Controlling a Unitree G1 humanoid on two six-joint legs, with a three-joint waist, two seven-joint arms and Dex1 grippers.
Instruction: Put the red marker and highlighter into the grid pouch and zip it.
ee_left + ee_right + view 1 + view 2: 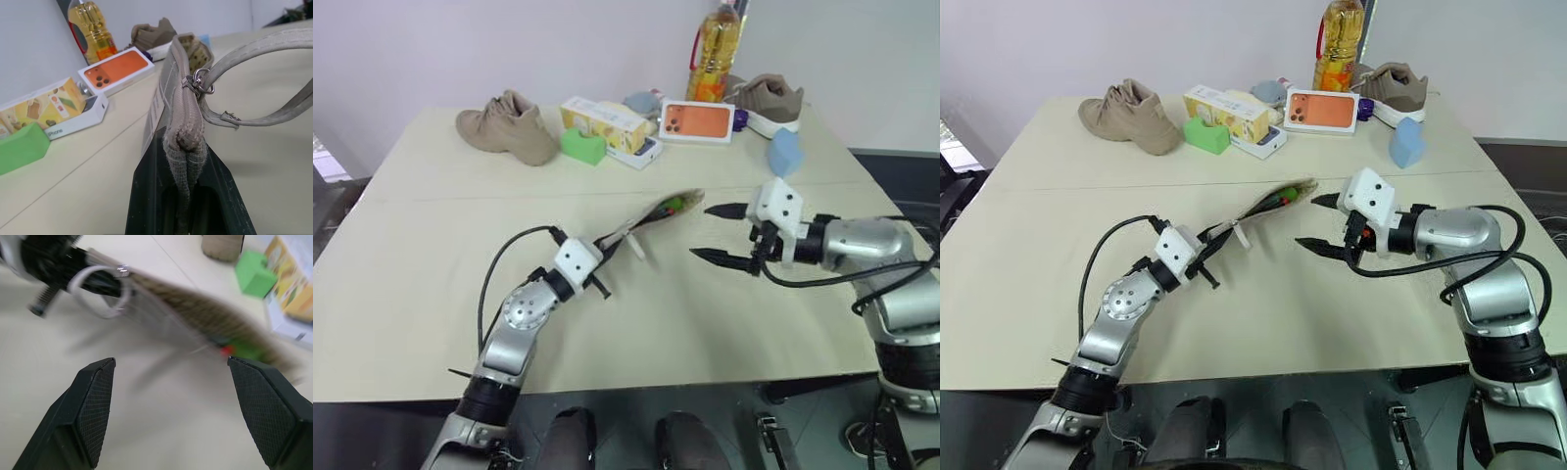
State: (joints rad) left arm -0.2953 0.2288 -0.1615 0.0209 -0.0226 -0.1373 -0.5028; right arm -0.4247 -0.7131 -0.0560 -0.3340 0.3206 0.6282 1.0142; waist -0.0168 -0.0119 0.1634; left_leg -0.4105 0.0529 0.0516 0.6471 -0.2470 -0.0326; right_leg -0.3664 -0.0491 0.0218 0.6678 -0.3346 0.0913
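Left gripper (pixel 603 257) pinches the grey grid pouch (pixel 651 217) aloft; right gripper (pixel 720 233) gapes empty.

The pouch (pixel 183 117) is soft grey cloth with a rough woven edge, a cloth strap (pixel 264 78) and a small shiny metal ring (pixel 201 82). The left end effector (pixel 188 196) has smooth, dark plastic fingers. The right end effector (pixel 171 406) has black pads (pixel 95 406) with a bumpy, matt skin. The worktop (pixel 411 255) is pale, smooth and dull. Behind the pouch, the bottle (pixel 716 49) is clear, shiny plastic, the shoe (pixel 509 127) looks soft and matt, and the orange box (pixel 697 121) looks like glossy card.
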